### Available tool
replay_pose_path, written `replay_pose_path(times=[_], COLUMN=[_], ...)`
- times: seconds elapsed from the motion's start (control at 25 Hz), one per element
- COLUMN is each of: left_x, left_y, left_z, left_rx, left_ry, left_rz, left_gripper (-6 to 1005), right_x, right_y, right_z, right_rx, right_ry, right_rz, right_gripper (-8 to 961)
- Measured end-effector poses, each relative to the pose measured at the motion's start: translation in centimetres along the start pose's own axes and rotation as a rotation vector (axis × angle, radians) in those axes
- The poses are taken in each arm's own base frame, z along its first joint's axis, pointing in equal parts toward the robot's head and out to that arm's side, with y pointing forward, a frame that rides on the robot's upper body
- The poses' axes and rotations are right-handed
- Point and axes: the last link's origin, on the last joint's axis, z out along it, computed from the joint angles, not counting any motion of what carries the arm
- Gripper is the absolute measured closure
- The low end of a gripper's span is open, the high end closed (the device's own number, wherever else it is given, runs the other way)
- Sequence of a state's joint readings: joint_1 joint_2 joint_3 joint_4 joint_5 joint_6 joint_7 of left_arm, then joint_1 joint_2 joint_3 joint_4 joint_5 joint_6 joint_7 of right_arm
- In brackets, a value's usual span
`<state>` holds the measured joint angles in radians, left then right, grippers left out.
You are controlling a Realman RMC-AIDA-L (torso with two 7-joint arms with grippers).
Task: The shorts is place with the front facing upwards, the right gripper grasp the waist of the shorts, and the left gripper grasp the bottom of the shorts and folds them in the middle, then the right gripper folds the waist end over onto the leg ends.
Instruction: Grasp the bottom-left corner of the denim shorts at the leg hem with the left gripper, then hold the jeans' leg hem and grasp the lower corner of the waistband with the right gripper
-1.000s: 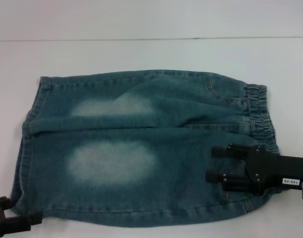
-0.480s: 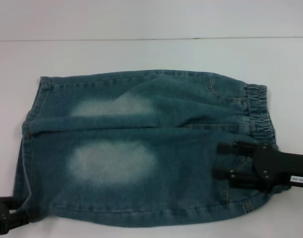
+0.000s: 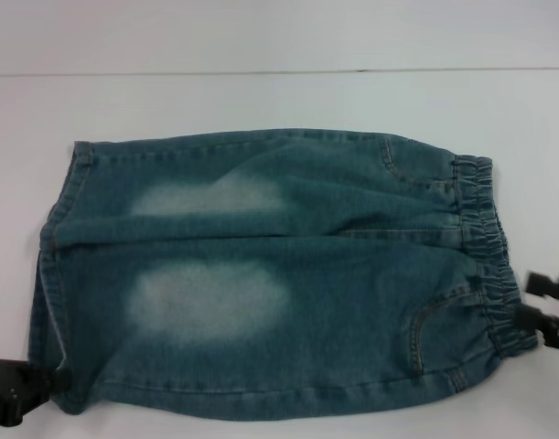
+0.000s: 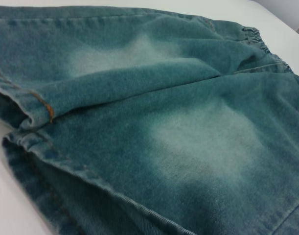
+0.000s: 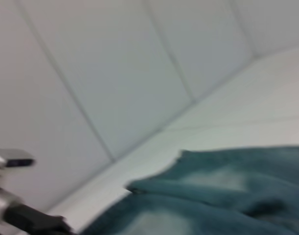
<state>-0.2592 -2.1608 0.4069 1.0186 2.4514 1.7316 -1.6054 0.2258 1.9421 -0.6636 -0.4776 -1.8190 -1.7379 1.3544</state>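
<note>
Since the earlier frame, the right gripper is withdrawing off the shorts to the waistband's near end, fingers apart, gripping nothing. Left gripper is sitting at the near leg hem; its fingers are closing on the hem. Shorts are lying flat on the table, waist rightward.

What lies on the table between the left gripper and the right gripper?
In the head view, only the denim shorts lie between them: leg hems toward the left gripper, elastic waistband toward the right gripper.
</note>
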Motion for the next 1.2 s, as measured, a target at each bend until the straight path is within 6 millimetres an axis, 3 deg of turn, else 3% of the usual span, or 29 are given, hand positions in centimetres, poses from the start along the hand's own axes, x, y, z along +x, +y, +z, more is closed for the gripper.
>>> replay_pose_path(times=[0.16, 0.6, 1.2], left_x=[0.4, 1.1, 1.3], left_y=[0.0, 0.0, 0.1], left_z=[0.3, 0.7, 1.3], left_rx=[-0.008, -0.018, -0.037], left_ry=[0.002, 0.007, 0.008], left_rz=[0.010, 0.024, 0.025], left_gripper=[970, 970, 971], right_x=[1.9, 4.2, 3.9], right_y=[-0.5, -1.4, -1.2], right_z=[-1.8, -1.7, 0.3], right_rx=[0.099, 0.229, 0.178], right_ry=[0.045, 0.086, 0.092], right_rz=[0.040, 0.061, 0.051], right_gripper=[146, 146, 146])
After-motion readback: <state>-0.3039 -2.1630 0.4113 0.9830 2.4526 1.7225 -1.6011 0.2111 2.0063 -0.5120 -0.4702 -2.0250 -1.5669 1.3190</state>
